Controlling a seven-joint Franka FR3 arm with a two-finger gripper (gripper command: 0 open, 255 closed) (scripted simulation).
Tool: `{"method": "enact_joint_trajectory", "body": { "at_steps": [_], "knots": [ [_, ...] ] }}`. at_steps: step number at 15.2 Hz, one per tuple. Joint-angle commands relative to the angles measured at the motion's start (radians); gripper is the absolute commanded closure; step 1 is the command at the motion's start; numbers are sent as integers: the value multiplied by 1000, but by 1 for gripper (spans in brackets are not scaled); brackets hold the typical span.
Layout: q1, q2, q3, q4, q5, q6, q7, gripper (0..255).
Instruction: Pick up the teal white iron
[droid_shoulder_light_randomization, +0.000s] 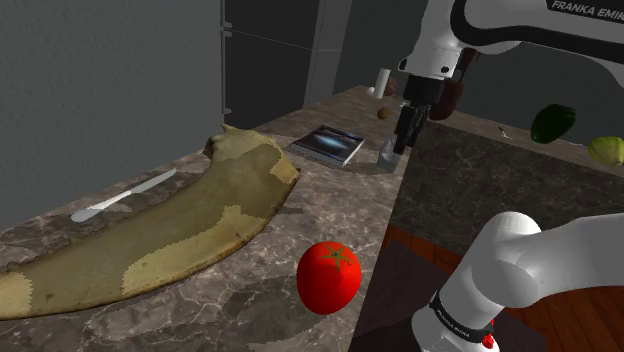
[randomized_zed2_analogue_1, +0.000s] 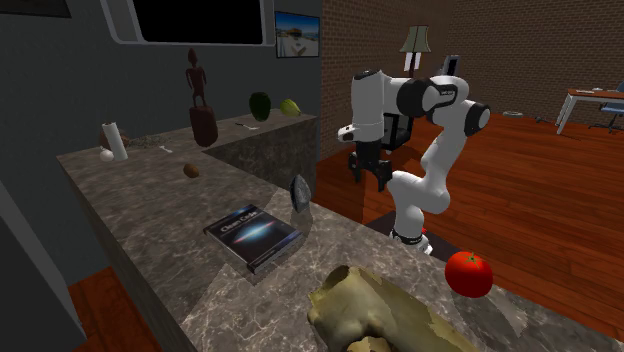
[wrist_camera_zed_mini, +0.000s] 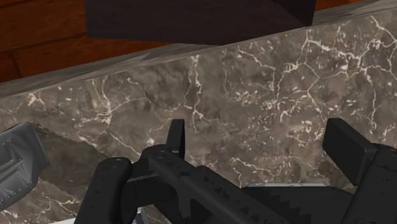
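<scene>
Well, the brown, white-veined marble worktop (droid_shoulder_light_randomization: 250, 290) runs above a reddish wooden floor (randomized_zed2_analogue_1: 540, 230). At its edge, just beside a dark hardcover book (randomized_zed2_analogue_1: 255, 235), stands the small dark grey iron (randomized_zed2_analogue_1: 300, 190). The black end effector (droid_shoulder_light_randomization: 399, 148) hangs close above it, fingers spread.

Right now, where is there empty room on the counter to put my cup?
The bare marble counter between the tomato and the book is free. So is the stretch between the book and the small brown thing. It is crowded around the iron, with the book beside it and the gripper hanging close by.
</scene>
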Motion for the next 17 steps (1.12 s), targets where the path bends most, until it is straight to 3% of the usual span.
{"method": "enact_joint_trajectory", "body": {
  "at_steps": [1,9,17],
  "knots": [
    [0,0,0,0,0,0,0,0],
    [-62,279,-142,223,-81,-61,-93,0],
    [-120,590,-275,511,-114,-152,-203,0]
  ]
}}
